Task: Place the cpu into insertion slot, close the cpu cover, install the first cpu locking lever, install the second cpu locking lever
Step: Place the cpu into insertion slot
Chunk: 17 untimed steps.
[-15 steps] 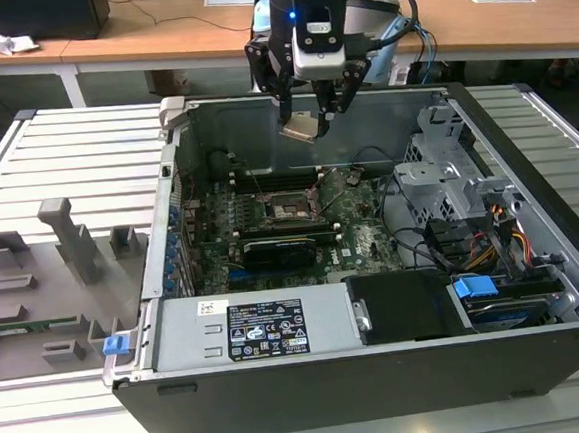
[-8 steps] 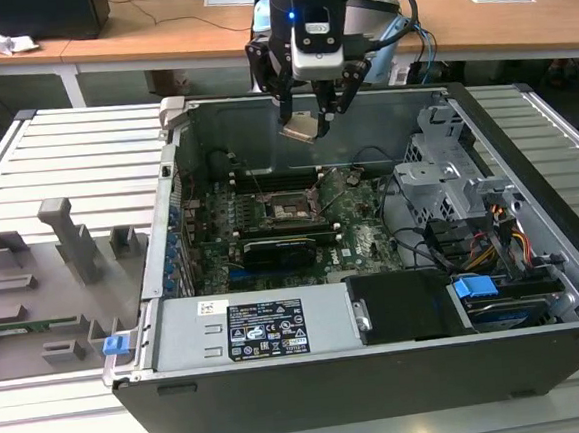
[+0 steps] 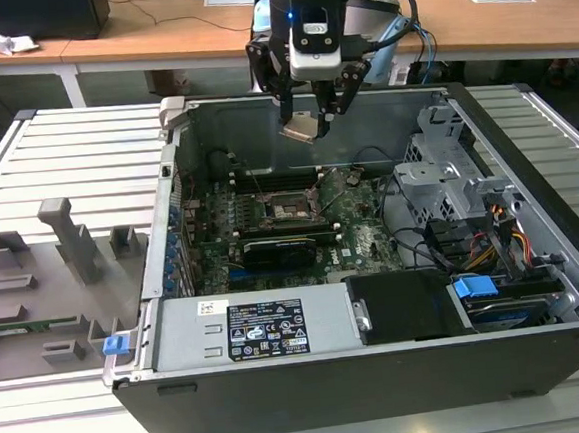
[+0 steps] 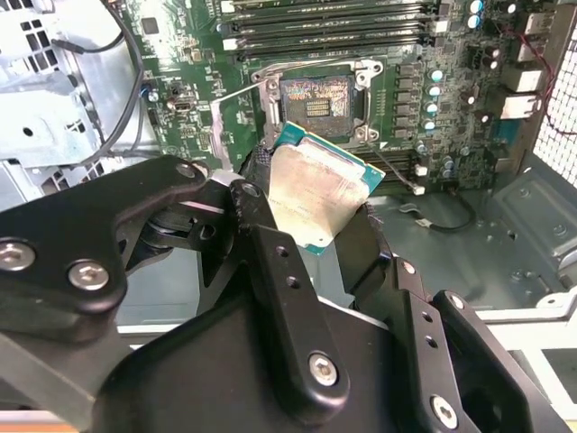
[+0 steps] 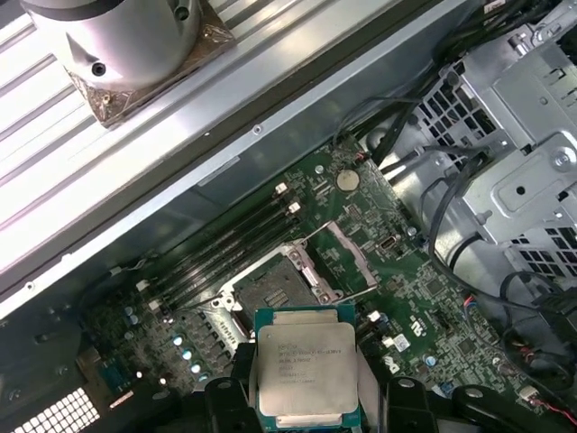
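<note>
My gripper [image 3: 307, 123] hangs above the open computer case, shut on the cpu [image 3: 301, 128], a small square chip with a pale metal top. In both wrist views the cpu [image 4: 315, 185] [image 5: 306, 365] sits clamped between the black fingers [image 4: 261, 230], tilted slightly. Below it, on the green board, the insertion slot [image 5: 270, 284] [image 4: 315, 99] [image 3: 291, 204] lies bare with its dark contacts showing. The cpu cover [image 5: 347, 257], a grey metal frame, stands swung open beside the slot. The chip is well above the board, apart from the socket.
Memory slots [image 5: 225, 248] run along one side of the socket. A long black card [image 3: 282, 247] lies in front of it in the exterior view. A metal drive cage [image 3: 446, 164] with cables fills the exterior view's right, a power supply [image 3: 248, 330] the front. Grey fixtures [image 3: 61, 244] stand outside the case.
</note>
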{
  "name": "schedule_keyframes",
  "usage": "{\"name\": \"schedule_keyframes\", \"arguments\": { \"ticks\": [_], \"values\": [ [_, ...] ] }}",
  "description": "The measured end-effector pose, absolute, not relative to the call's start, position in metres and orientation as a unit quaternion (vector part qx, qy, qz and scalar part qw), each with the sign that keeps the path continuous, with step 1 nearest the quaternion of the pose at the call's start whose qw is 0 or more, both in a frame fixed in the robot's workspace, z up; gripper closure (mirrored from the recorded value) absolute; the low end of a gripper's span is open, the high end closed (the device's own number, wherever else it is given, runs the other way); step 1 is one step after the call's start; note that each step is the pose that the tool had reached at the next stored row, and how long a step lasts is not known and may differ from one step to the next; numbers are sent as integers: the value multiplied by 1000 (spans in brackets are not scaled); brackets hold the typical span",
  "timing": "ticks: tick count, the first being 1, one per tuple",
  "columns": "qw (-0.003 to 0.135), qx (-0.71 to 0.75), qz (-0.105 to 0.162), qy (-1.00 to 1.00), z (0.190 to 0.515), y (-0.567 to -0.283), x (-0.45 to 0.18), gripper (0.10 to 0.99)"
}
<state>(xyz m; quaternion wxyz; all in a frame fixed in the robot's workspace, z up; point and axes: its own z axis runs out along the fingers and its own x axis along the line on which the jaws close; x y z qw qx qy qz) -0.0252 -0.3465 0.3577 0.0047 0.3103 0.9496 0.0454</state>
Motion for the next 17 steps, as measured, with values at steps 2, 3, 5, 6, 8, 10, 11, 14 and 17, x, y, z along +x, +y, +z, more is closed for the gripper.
{"name": "schedule_keyframes", "arguments": {
  "ticks": [2,3,5,6,8,10,11,14,17],
  "values": [
    [5,325,45,945,357,-347,-25,553],
    [6,329,45,943,357,-347,-25,553],
    [6,337,45,940,357,-347,-25,553],
    [6,339,45,940,357,-347,-25,553],
    [6,344,45,938,357,-347,-25,553],
    [6,348,45,936,356,-347,-26,553],
    [7,350,45,936,356,-347,-26,553],
    [7,353,45,935,356,-347,-28,553],
    [7,356,45,933,356,-347,-28,553]
  ]
}}
